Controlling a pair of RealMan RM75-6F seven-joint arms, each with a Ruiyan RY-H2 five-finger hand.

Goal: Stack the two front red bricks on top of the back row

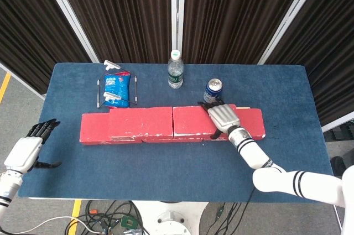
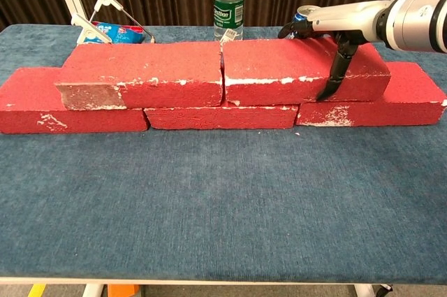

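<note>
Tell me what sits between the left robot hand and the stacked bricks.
Nothing: in the head view, only bare blue tabletop separates the left robot hand, open at the table's edge, from the left end of the brick row.

Two bricks lie on the back row. The fingers hang over the right one. The can stands just behind the fingers.

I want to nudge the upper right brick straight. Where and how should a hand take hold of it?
Probably from above, across the short width of the upper right brick: fingers over the back edge, thumb down the front face, as the right hand lies now. Its long flat top is exposed, while its left end abuts the upper left brick.
</note>
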